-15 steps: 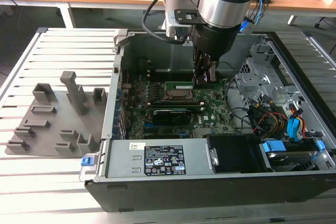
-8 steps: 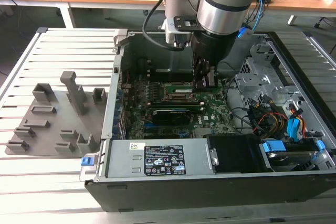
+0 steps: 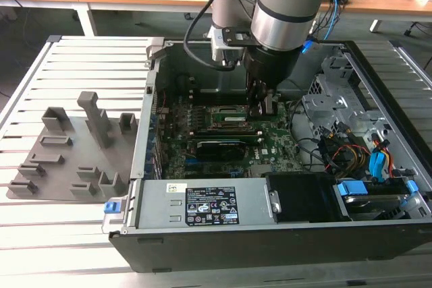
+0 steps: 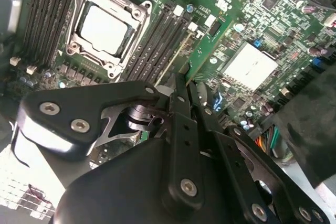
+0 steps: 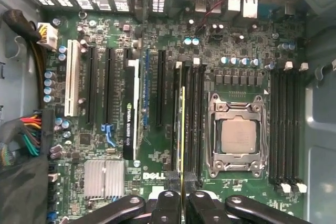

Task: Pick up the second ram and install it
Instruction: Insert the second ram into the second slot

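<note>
One robot arm (image 3: 287,5) reaches into one open computer case (image 3: 270,234), which holds one motherboard (image 5: 210,56) with one processor (image 5: 238,135) in its socket and one silver heatsink (image 5: 103,178). One green ram stick (image 5: 182,129) stands on edge among the memory slots, and one black card (image 5: 130,108) stands in an expansion slot. Outside the case lies one grey holder tray (image 3: 67,160).

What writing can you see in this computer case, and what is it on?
Power supply label: rows of print and marks, too small to read.
Black card: white maker's lettering along its edge.
Motherboard: white maker's mark beside the claw.
Second ram, held in the claw: no readable print.
</note>
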Controlling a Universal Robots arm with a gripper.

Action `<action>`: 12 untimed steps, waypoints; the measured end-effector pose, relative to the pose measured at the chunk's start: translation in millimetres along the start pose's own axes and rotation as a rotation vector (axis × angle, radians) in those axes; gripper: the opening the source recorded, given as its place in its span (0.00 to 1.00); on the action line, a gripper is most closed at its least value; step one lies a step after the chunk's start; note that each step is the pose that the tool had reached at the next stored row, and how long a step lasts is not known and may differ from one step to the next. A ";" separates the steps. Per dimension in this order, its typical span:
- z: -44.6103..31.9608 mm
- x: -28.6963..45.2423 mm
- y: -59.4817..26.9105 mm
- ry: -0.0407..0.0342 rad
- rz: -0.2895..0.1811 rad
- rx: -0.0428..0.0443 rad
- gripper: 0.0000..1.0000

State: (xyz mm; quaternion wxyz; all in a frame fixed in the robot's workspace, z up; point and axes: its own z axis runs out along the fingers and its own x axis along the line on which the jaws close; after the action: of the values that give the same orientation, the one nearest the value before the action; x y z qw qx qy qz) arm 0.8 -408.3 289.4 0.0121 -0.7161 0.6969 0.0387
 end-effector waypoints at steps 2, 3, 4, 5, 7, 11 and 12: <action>2.2 -4.9 6.0 0.0001 0.000 0.0000 0.14; 3.4 -7.2 10.6 -0.0001 0.000 0.0001 0.14; 4.6 -8.3 12.7 -0.0001 0.000 0.0000 0.14; 5.3 -8.5 13.4 0.0001 0.000 0.0000 0.14; 6.9 -8.6 13.9 0.0000 0.000 0.0000 0.14; 10.3 -8.5 15.2 0.0000 0.000 0.0000 0.14; 11.5 -8.6 15.4 0.0001 0.000 0.0000 0.14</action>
State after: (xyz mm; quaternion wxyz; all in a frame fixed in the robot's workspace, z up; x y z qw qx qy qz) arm -15.2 -399.4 279.1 0.0121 -0.7161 0.6968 0.0387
